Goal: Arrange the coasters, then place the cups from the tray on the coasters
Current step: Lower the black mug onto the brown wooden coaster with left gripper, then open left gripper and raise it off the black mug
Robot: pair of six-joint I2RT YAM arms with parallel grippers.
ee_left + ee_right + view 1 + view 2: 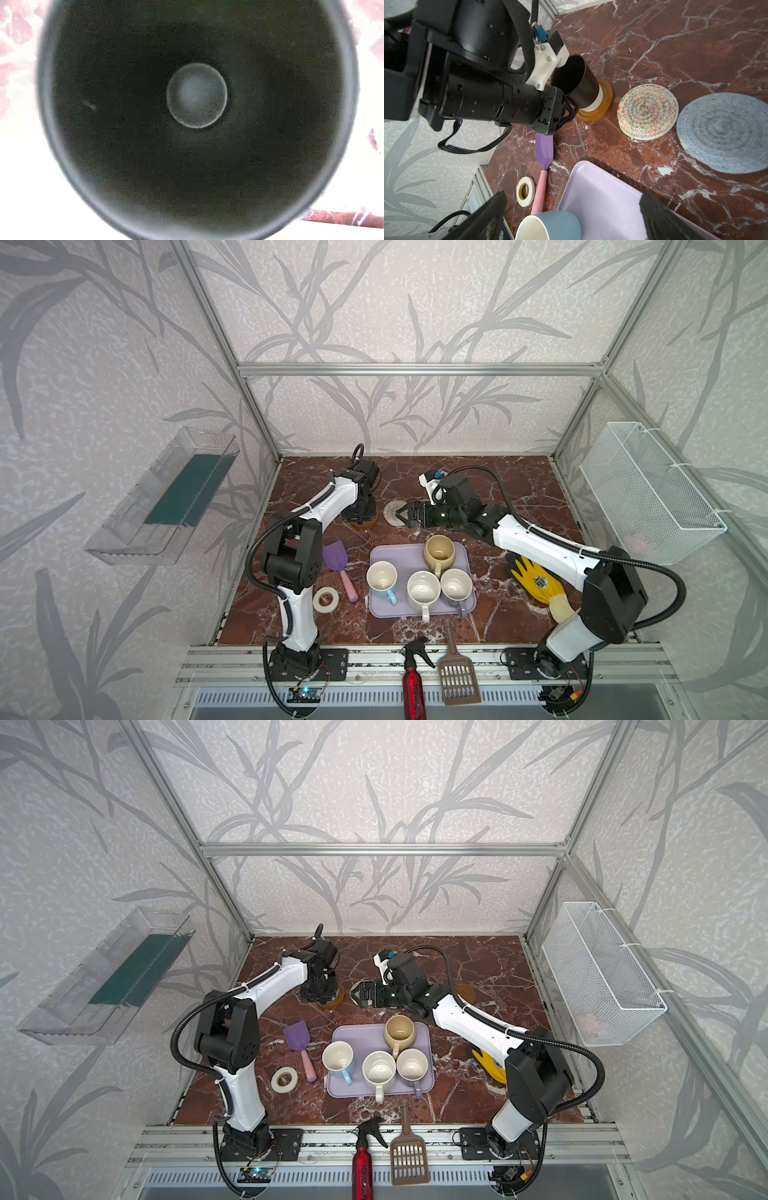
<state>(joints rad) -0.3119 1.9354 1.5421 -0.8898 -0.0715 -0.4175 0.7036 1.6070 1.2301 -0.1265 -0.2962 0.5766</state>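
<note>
The left wrist view is filled by the dark, matte inside of the black mug [195, 166], with its pale round floor at the centre; everything outside the rim is bleached white. The left claw [566, 109] sits low against that mug's wall with its fingers tucked behind its own body, so I cannot tell whether it grips the mug. The mug, black above a white foot band, stands upright on a ringed brown wooden coaster [604, 104]; in both top views the arm hides it. The right claw [403, 515] gapes wide and empty by the cream coaster [648, 112], which is woven and zigzag-stitched. Just beside that lies a coiled grey-blue coaster [724, 133], cut off at the frame edge. A second wooden coaster [467, 992] peeks from behind the right arm. On the veined marble surface [675, 52], the smooth lavender tray [399, 610] holds the blue mug [381, 578], beige mug [439, 553], white mug [423, 591] and lavender mug [456, 585], all upright.
</note>
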